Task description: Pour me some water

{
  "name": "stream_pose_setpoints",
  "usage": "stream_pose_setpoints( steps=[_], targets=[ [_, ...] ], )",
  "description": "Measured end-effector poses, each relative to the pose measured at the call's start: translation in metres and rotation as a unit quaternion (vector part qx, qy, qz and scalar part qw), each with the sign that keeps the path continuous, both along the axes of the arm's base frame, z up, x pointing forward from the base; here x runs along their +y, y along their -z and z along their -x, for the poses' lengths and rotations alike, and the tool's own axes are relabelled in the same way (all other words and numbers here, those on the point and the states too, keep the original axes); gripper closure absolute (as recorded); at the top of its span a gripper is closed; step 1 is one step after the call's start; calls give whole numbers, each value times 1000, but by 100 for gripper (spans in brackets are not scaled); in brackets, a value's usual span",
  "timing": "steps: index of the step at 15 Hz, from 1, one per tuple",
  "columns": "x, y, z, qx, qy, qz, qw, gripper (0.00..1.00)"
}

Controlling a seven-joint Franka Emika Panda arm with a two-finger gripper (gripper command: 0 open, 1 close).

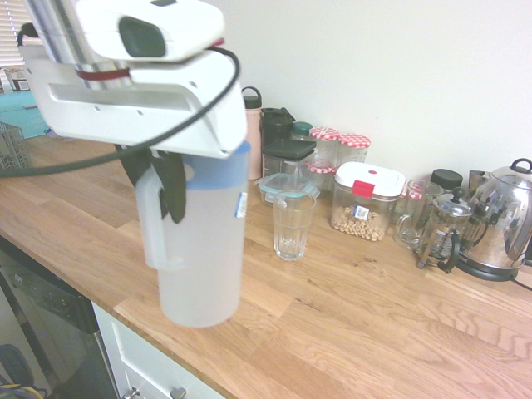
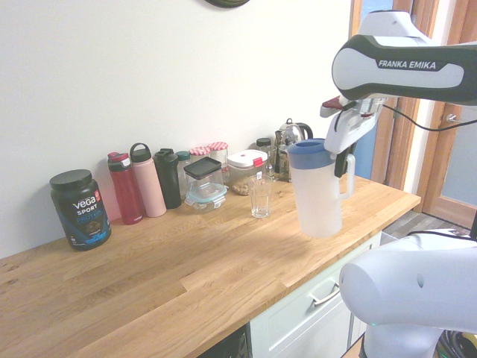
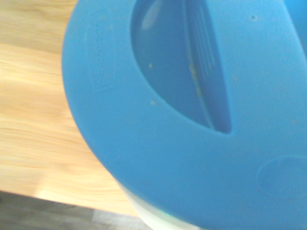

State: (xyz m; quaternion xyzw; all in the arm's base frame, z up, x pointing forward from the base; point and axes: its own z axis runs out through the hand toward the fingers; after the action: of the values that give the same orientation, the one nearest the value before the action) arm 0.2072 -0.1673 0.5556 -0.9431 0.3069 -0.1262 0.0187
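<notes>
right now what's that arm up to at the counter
The white robot arm's end effector is clamped on the handle of a tall frosted-white plastic jug with a blue lid. The jug is upright, so nothing is being poured. A clear, empty-looking drinking glass stands upright on the light wooden counter near it. The arm is probably about to pour water into that glass.

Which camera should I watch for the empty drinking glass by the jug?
The first exterior view: the glass looks larger there, rim to base, beside the jug. The second exterior view also shows it whole, but smaller. The wrist view doesn't show it.
</notes>
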Motion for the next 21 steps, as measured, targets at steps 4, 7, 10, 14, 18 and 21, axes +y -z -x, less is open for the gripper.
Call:
stream_pose_setpoints(
  steps=[4,7,10,14,18,21],
  targets=[
    [-54,15,-31,2,7,9,1000,100],
    [-85,15,-66,18,-3,25,1000,100],
    [-97,19,-100,44,-41,42,997,100],
    [-92,1,-141,79,-112,79,987,100],
    [-82,-17,-169,147,-179,123,965,100],
    [-74,-16,-196,187,-203,164,947,100]
  ],
)
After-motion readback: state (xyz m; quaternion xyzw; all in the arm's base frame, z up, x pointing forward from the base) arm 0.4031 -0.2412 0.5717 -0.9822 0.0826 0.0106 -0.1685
